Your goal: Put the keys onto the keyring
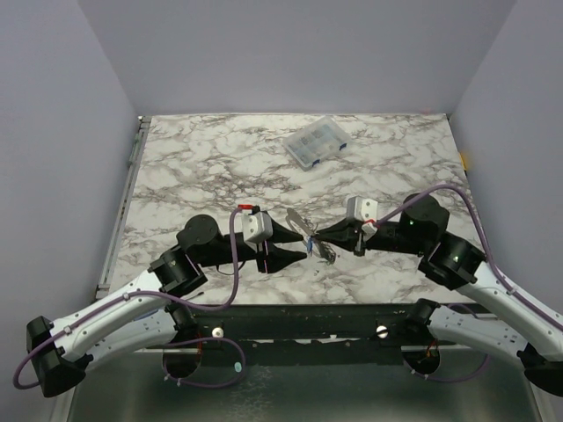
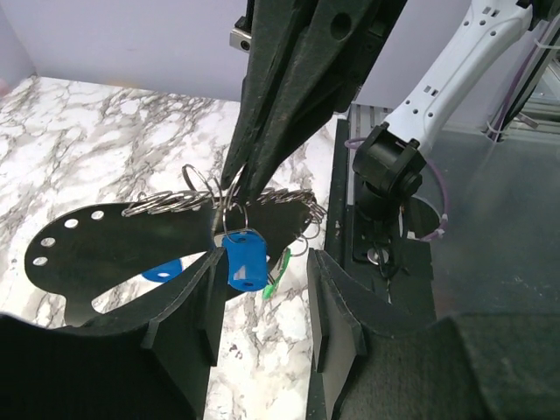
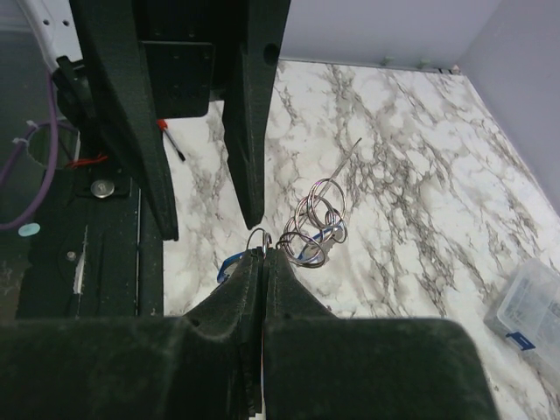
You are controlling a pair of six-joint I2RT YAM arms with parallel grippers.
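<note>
My right gripper (image 1: 322,236) (image 3: 264,254) is shut on the keyring (image 3: 267,238), a thin silvery loop with a chain of small rings (image 3: 319,219) hanging in the air. In the left wrist view its tips (image 2: 241,185) pinch the keyring (image 2: 229,210) from above. A blue-headed key (image 2: 245,260) hangs from the loop, and a green key (image 2: 278,276) dangles just behind it. My left gripper (image 1: 297,243) (image 2: 267,284) stands open. The blue key hangs just in front of its jaws, close to the left finger (image 2: 206,302). Another blue key (image 3: 229,267) shows beside my right fingertips.
A clear plastic compartment box (image 1: 317,143) (image 3: 534,306) lies at the back middle of the marble table (image 1: 211,167). The black frame of the arm bases (image 1: 290,321) runs along the near edge. Grey walls close in three sides.
</note>
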